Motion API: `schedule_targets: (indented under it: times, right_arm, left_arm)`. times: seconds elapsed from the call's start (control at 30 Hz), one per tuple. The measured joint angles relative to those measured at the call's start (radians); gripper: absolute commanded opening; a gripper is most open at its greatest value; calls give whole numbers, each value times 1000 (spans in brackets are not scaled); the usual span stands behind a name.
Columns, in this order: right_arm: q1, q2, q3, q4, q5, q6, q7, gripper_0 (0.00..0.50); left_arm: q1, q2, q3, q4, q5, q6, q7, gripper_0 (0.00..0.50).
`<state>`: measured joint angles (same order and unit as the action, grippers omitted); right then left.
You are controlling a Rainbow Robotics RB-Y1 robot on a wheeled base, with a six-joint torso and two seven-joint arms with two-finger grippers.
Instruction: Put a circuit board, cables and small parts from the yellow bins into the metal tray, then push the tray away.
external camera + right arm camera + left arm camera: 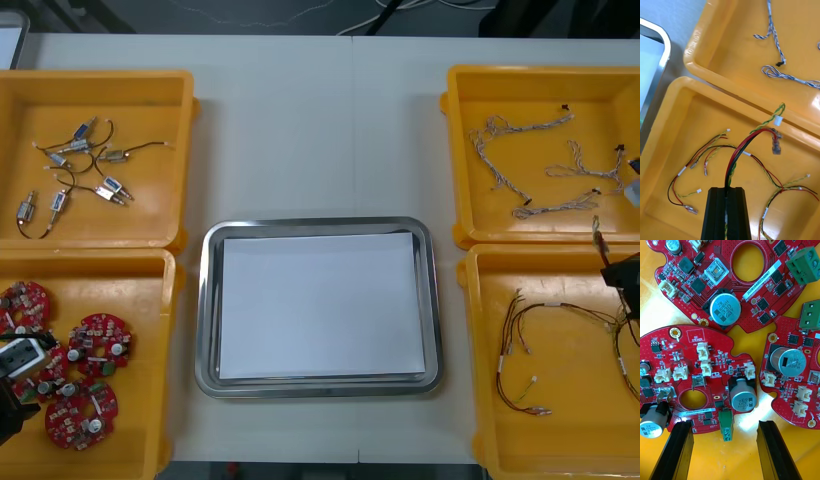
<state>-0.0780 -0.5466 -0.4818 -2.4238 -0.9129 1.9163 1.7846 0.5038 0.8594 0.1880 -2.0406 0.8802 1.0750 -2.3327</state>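
Observation:
My right gripper (729, 195) is shut on a red and yellow cable (748, 140), lifted a little above the near right yellow bin (681, 112); the cable's connector end hangs free near the bin's far wall. In the front view this gripper (622, 276) sits at the table's right edge. Over the near left bin (140, 440), my left gripper (724, 425) is open and low, its fingers (677, 450) astride the edge of a round red circuit board (696, 386). Two more boards (726, 281) lie beyond it. Between the bins stands the metal tray (207, 310), white inside.
The far left bin (150, 100) holds several small metal parts (75, 170). Twisted blue and white cables (530, 160) lie in the far right bin. More red and yellow cables (525, 350) rest on the near right bin's floor. The tray's rim (658, 41) lies beside that bin.

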Motion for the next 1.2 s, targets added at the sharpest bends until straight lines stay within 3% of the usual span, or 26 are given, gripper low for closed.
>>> schedule_targets:
  times: [0.2,0.53,0.63,0.67,0.7,0.83,0.87,0.9,0.93,1.2]
  right_arm:
    - [-43,-9,75,0,-17,0,0,0]
    - [-60,-17,161,0,-36,0,-1,0]
    - [-60,-17,166,-1,-37,0,-3,0]
    - [-60,-18,166,-1,-37,0,-5,0]
    - [-60,-18,166,-1,-37,0,-6,0]
    - [-60,-18,172,-1,-37,0,-44,0]
    - [-60,-18,178,-1,-37,0,-66,0]
    - [-60,-18,185,-3,-37,0,-95,0]
    - [-60,-19,194,-5,-36,0,-129,0]
    - [-60,-23,245,-21,-12,0,-186,0]
  left_arm:
    - [0,-17,0,0,-29,0,1,498]
    - [0,-30,0,-1,-56,0,21,453]
    - [0,-35,0,-1,-66,0,21,369]
    - [0,-37,0,-1,-69,0,21,369]
    - [0,-39,-1,-1,-71,0,21,288]
    - [0,-41,-2,-1,-82,-1,21,139]
    - [0,-42,-3,-1,-84,-1,21,139]
    - [0,-42,-3,-1,-87,-1,21,32]
    - [0,-42,-3,-1,-89,-1,21,0]
    - [0,-42,-8,-3,-97,-2,22,0]
